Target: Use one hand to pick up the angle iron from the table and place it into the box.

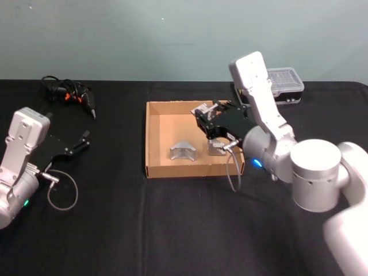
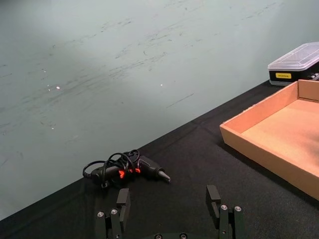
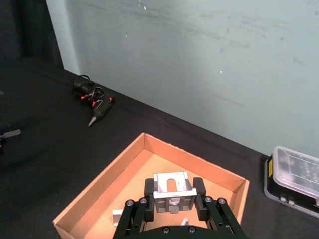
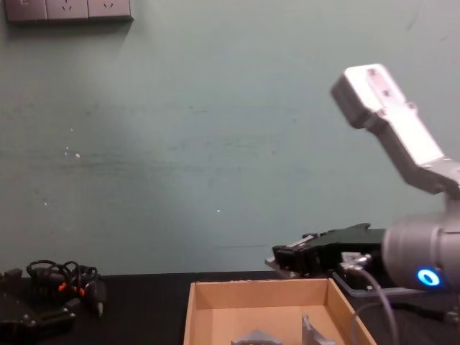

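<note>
- My right gripper (image 1: 208, 118) hangs over the far right part of the cardboard box (image 1: 153, 138), right of centre in the head view, jaws closed on an angle iron (image 3: 173, 189).
- That angle iron sits between my fingers, raised off the box floor.
- Two more brackets lie on the box floor: one (image 1: 182, 151) at mid-box, another (image 1: 216, 149) below my gripper.
- My left gripper (image 1: 84, 140) hangs at the left of the frame above the black table (image 1: 172, 230), jaws apart and empty.
</note>
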